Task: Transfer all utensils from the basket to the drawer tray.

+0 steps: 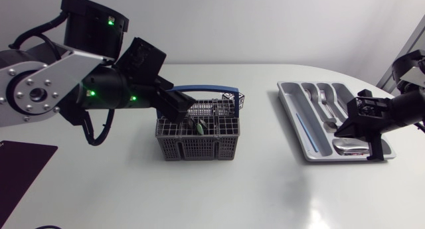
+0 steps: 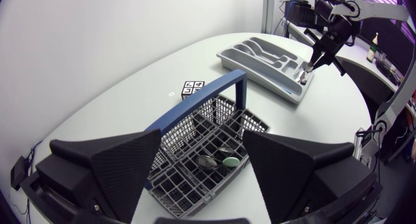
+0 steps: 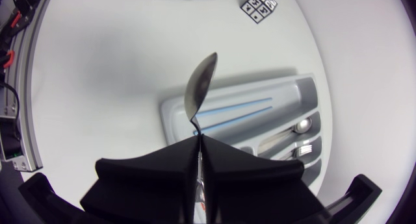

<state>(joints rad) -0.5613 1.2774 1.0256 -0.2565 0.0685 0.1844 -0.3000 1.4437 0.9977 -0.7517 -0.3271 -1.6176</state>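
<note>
The grey wire basket with a blue handle stands mid-table. A utensil with a green end lies inside it. My left gripper hangs open just over the basket's left side, and in the left wrist view its fingers frame the basket with nothing between them. The grey drawer tray lies at the right and holds a fork, a spoon and a blue-striped utensil. My right gripper is shut on a spoon, held over the tray's near end.
A small black-and-white marker cube lies on the table behind the basket. A dark mat sits at the table's front left corner. Bare white table spans between basket and tray.
</note>
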